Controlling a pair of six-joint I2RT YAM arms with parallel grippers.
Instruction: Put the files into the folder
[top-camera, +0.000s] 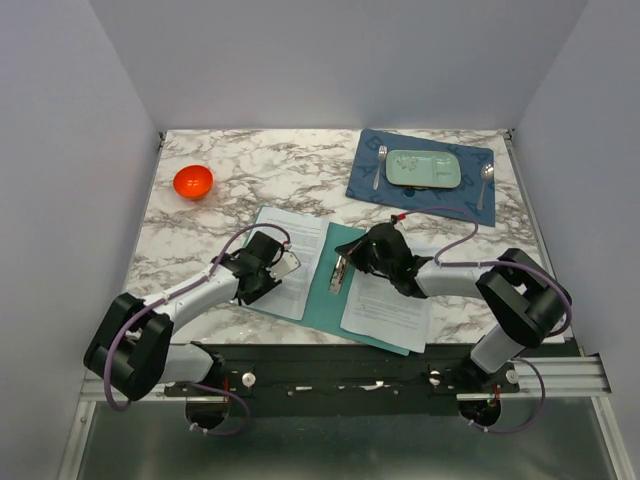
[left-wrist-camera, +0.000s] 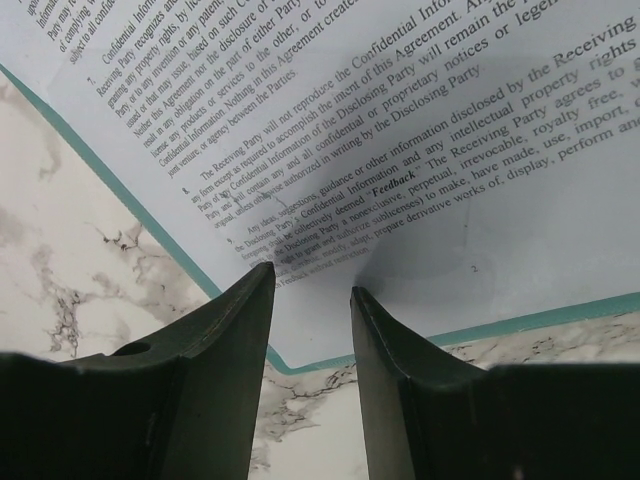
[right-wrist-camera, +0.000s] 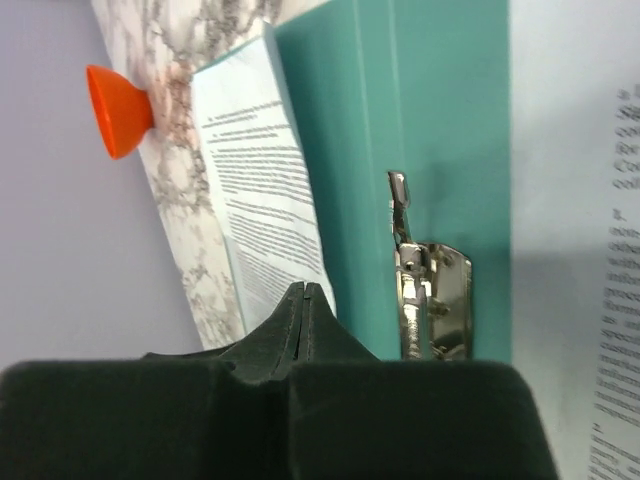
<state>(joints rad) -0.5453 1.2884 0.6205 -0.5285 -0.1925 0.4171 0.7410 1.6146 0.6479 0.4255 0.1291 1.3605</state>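
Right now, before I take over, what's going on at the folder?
The folder lies open on the table with a printed sheet on each leaf. The left gripper is open over an edge of the left sheet, holding nothing. The right gripper is shut and empty, beside the metal clip at the spine. Neither the left sheet nor the right sheet sits under the clip.

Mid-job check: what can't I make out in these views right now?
- Left wrist view: left gripper, fingers open over the left sheet; contact with the paper cannot be told from this angle.
- Right wrist view: right gripper body cuts off the lower end of the clip and the folder beneath its shut fingers.
- Top view: the left wrist hides its fingers; right sheet, page count too fine to tell.
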